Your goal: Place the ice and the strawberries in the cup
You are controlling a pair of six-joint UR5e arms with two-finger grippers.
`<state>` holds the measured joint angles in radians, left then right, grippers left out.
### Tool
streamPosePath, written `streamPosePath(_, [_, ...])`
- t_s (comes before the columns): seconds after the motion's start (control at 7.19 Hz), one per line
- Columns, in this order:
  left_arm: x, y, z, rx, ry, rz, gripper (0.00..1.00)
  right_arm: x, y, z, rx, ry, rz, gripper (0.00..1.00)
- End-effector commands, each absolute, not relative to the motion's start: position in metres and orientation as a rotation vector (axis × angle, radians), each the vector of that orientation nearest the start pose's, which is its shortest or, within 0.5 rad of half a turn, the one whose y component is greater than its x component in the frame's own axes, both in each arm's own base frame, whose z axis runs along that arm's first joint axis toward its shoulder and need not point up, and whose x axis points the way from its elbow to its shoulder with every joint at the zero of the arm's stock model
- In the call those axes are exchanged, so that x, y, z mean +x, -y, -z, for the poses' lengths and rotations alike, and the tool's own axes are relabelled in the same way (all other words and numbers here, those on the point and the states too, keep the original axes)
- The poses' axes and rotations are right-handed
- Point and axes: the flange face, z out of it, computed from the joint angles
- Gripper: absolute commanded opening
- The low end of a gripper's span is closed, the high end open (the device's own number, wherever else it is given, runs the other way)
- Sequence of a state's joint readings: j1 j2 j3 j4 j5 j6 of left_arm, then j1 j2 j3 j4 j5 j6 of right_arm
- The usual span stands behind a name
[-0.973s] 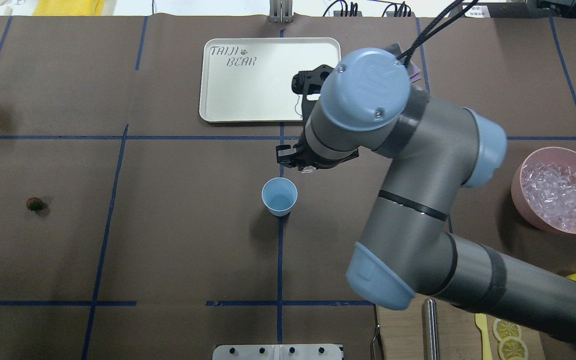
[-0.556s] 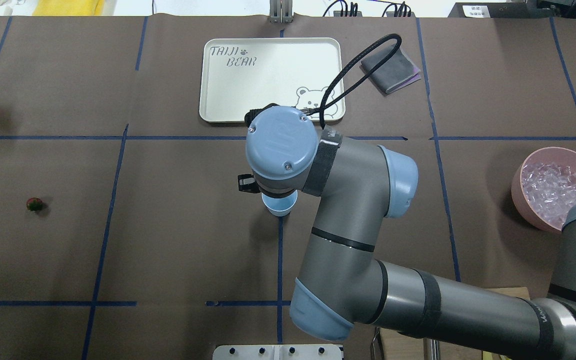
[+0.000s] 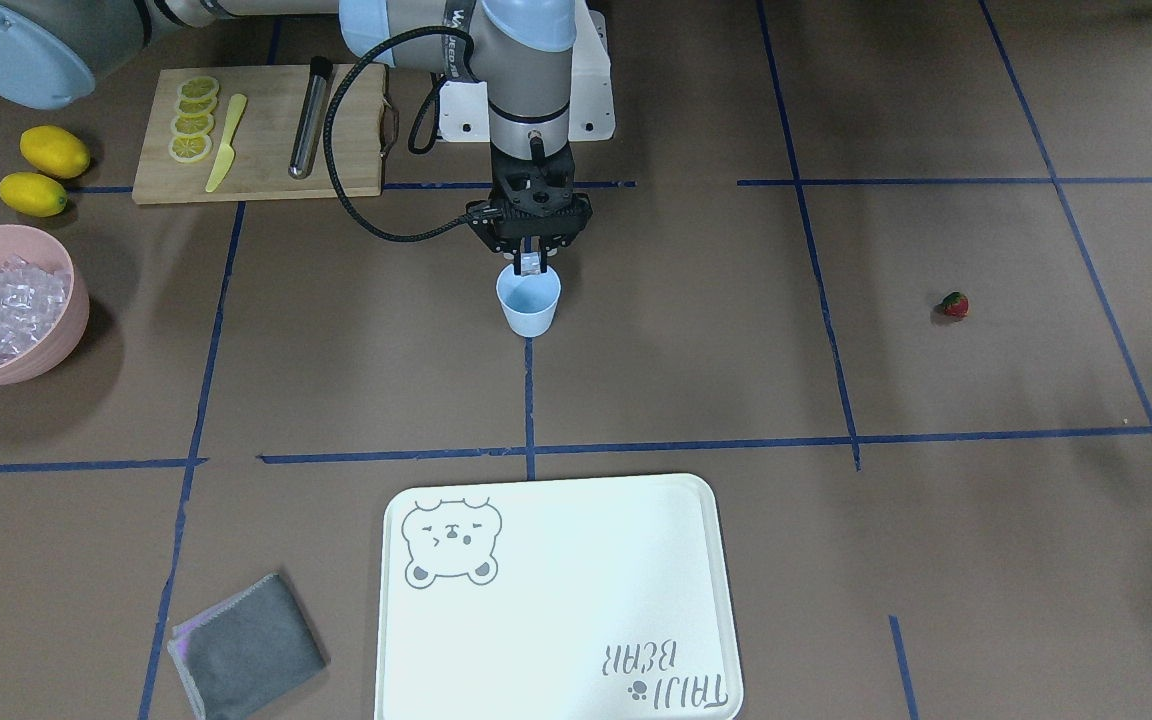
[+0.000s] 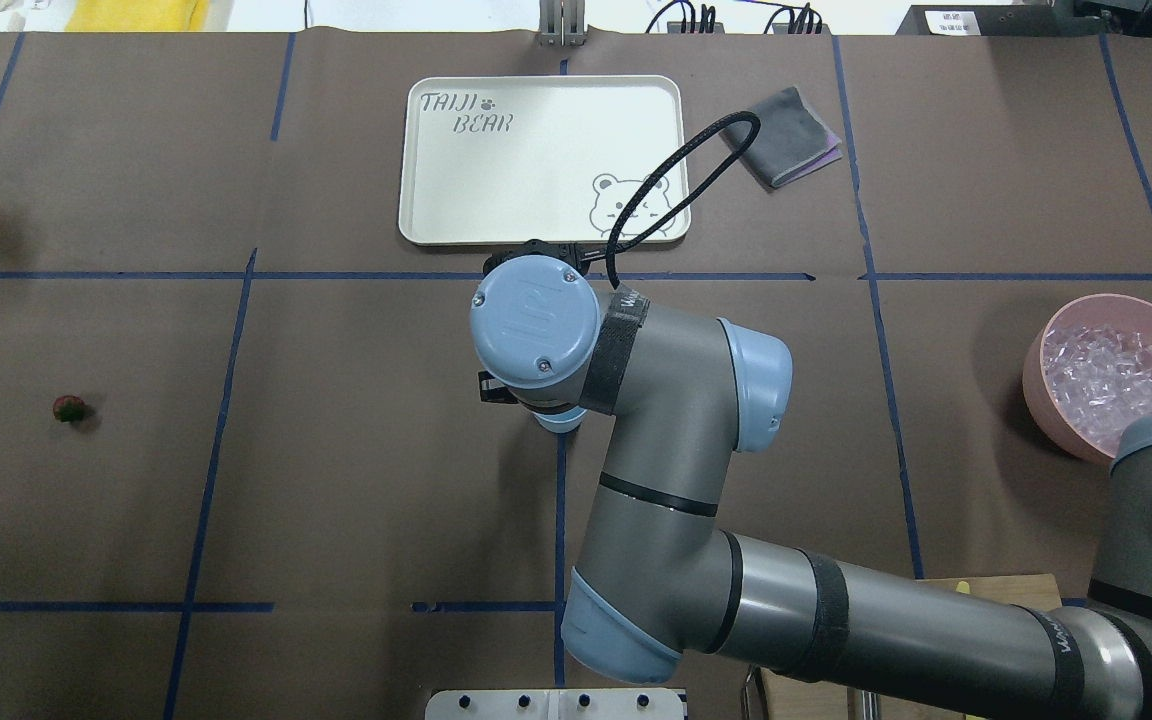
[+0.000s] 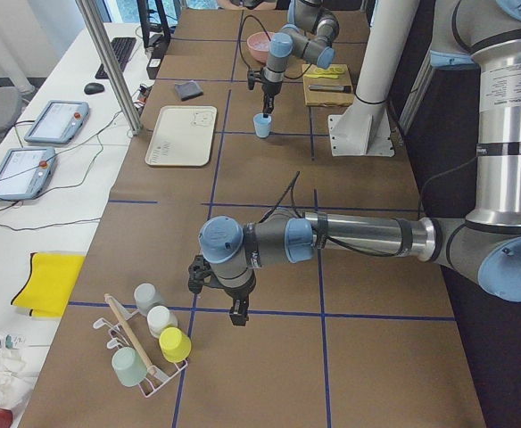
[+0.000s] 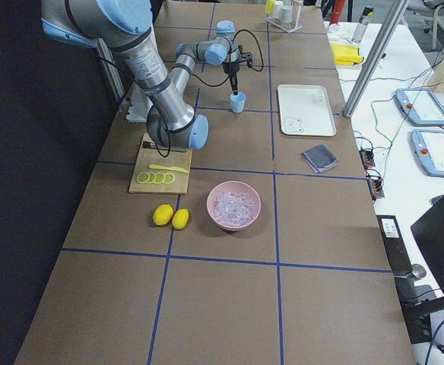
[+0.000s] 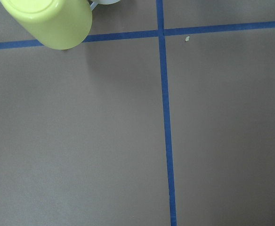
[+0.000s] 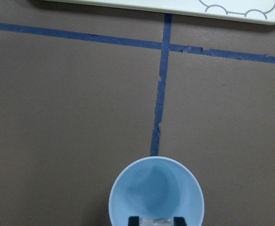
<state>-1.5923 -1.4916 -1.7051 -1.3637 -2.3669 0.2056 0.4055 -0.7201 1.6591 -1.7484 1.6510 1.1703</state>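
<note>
Clear ice cube [image 8: 155,221], pinched between the narrowly parted fingers of the right gripper [image 3: 533,268], hangs just over the pale blue cup [image 3: 528,305]. Probably light, hard and slippery: best held on flat opposite faces.

pale blue cup [image 3: 528,305], pink bowl [image 3: 77,320], red strawberry [image 3: 954,304]

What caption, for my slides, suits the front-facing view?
Right gripper holds an ice cube over the cup; the strawberry lies far aside.
</note>
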Motion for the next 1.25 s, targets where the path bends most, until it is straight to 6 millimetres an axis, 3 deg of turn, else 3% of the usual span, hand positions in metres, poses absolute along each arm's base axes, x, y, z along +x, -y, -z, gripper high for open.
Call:
streamPosePath(0.0, [-0.072,0.444,-0.649,-0.054,-0.806,-0.113,1.0,-0.584,0.393,-0.128,0.269,0.727,0.014,0.02])
streamPosePath(0.28, [-0.072,0.443,-0.65,-0.056,-0.806,-0.112,1.0,-0.583,0.393,-0.126,0.269,0.734,0.013,0.04])
streamPosePath(0.42, [-0.072,0.444,-0.649,-0.054,-0.806,-0.113,1.0,-0.583,0.393,-0.127,0.268,0.733,0.012,0.3])
streamPosePath(0.56, [-0.072,0.443,-0.651,-0.059,-0.807,-0.111,1.0,-0.581,0.393,-0.13,0.269,0.731,0.011,0.99])
streamPosePath(0.97, [-0.072,0.444,-0.651,-0.056,-0.806,-0.112,1.0,-0.576,0.39,-0.125,0.268,0.745,0.025,0.99])
streamPosePath(1.11, [-0.072,0.443,-0.651,-0.057,-0.806,-0.112,1.0,-0.568,0.397,-0.123,0.266,0.744,0.015,0.99])
